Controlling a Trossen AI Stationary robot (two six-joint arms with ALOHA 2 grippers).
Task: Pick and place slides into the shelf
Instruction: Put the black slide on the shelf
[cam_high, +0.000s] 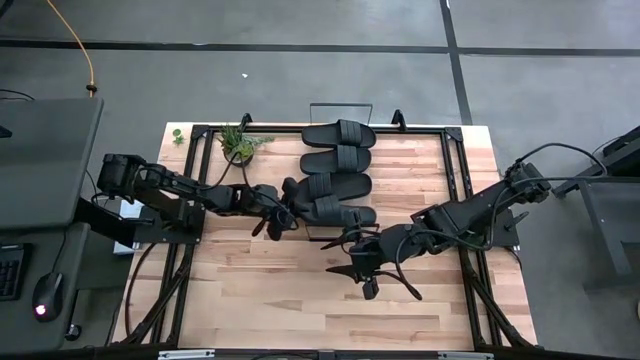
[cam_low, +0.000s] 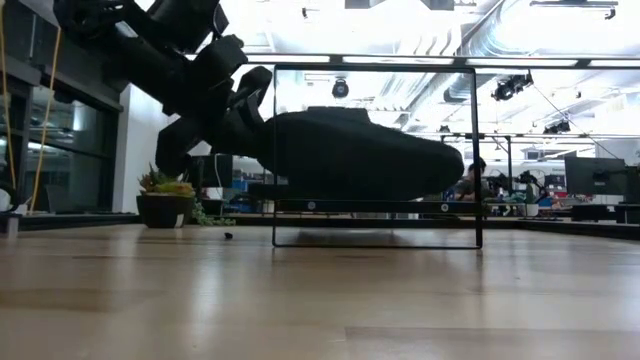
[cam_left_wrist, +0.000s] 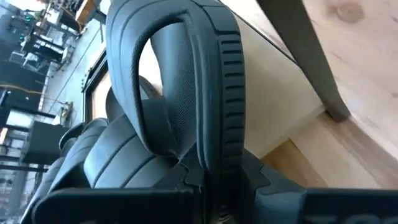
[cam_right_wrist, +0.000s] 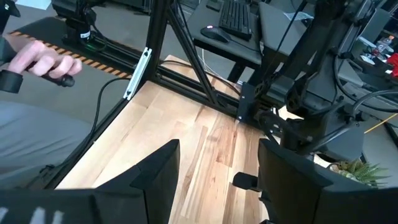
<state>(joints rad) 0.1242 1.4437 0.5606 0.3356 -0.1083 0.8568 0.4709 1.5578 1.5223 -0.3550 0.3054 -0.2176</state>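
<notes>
Only the high view showed all four matte black slides (cam_high: 338, 158) in a row on the light-wood shelf (cam_high: 335, 172), while the left wrist view showed the sole and strap of the nearest slide (cam_left_wrist: 205, 93) with the left gripper (cam_high: 283, 214) clamped shut on the end of the sole. The right gripper (cam_high: 362, 270) hung over bare table (cam_high: 300, 300), fingers (cam_right_wrist: 158, 171) apart and empty. The right wrist view alone caught a person's hand (cam_right_wrist: 37, 62) beyond the table's edge.

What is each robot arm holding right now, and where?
The left gripper clamps the nearest slide at its end by the sole; the right gripper is open and empty.
</notes>
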